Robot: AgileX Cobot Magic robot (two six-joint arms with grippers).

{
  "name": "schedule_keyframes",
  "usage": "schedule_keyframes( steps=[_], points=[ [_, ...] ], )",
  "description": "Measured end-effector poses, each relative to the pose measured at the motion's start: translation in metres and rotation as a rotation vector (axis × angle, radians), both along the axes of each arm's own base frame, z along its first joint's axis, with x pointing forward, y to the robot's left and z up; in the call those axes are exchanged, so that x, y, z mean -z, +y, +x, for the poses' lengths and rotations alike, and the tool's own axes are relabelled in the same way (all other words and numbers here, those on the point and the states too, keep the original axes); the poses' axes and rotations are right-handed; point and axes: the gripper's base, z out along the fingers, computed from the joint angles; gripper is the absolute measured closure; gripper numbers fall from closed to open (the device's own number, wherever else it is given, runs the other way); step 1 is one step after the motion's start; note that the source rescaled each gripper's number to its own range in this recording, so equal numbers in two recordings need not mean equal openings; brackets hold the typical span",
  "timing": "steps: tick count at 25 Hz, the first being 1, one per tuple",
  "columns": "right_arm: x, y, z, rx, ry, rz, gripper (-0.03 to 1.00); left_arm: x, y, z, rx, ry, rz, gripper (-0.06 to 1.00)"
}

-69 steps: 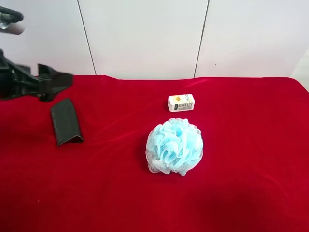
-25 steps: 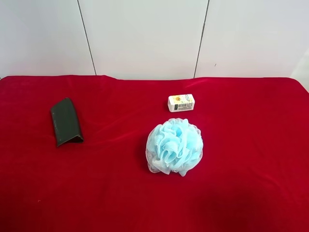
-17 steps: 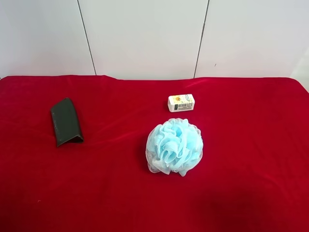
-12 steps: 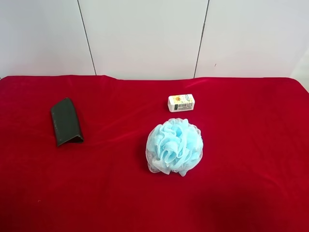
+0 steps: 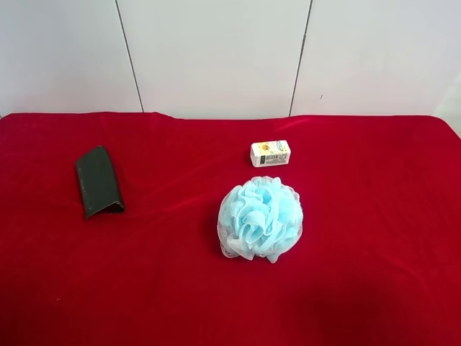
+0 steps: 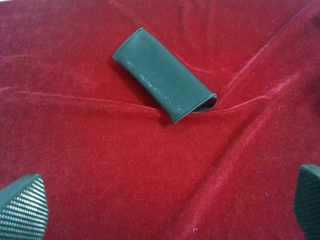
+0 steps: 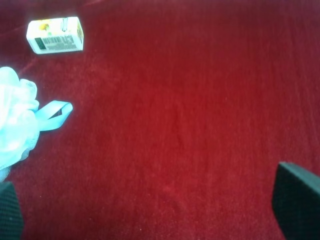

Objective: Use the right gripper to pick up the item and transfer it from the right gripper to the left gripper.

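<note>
On desk (image 5: 374, 216), glasses case (image 5: 99, 181) lies flat, ungrasped; arm at view's left withdrawn since earlier. Left gripper (image 6: 165, 210), right gripper (image 7: 150, 210): jaws spread, empty.

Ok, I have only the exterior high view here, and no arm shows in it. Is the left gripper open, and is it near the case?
Observer: It is open. In the left wrist view the left gripper has its fingertips wide apart, and the case lies on the cloth beyond them, not touched.
Operator: And the right gripper, does it hold anything?
Observer: No. The right gripper is open too, with only bare cloth between its fingertips.
Operator: What does the right wrist camera see, then?
Observer: The puff and the box; the case is not in that view.
</note>
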Motion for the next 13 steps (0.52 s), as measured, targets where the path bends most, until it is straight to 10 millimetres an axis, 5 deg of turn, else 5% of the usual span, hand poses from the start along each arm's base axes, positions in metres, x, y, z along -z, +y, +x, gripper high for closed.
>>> schedule_keyframes(
  steps=[13],
  points=[
    [0.0000, 0.0000, 0.0000, 0.000, 0.000, 0.000, -0.02, 0.0000, 0.0000, 0.0000, 0.000, 0.000, 0.000, -0.04]
  ],
)
